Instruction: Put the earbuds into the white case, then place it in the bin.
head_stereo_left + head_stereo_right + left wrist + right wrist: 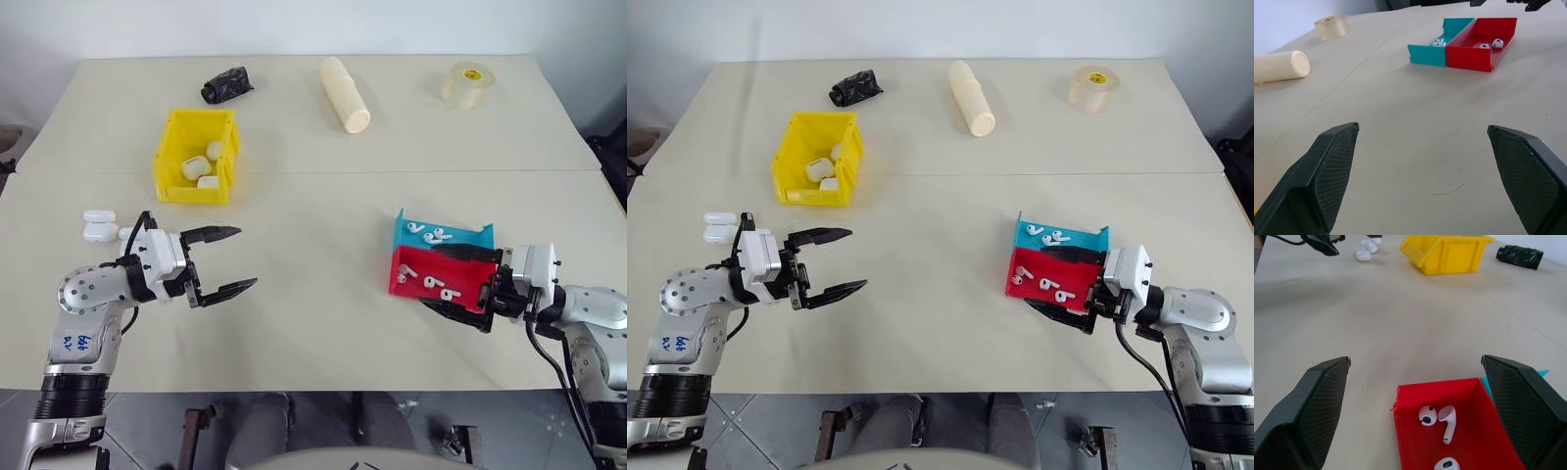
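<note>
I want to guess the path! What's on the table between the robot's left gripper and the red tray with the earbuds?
Nothing. In the left eye view, bare table runs from the open left gripper to the red tray.

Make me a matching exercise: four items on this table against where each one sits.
Things:
1. yellow bin
2. tape roll
3. red tray
4. black crumpled item

Places:
A. far right of the table
B. beside the teal tray
C. far side, beyond the bin
D. left half, holding white cases

Pairs: 1-D, 2-A, 3-B, 4-C
</note>
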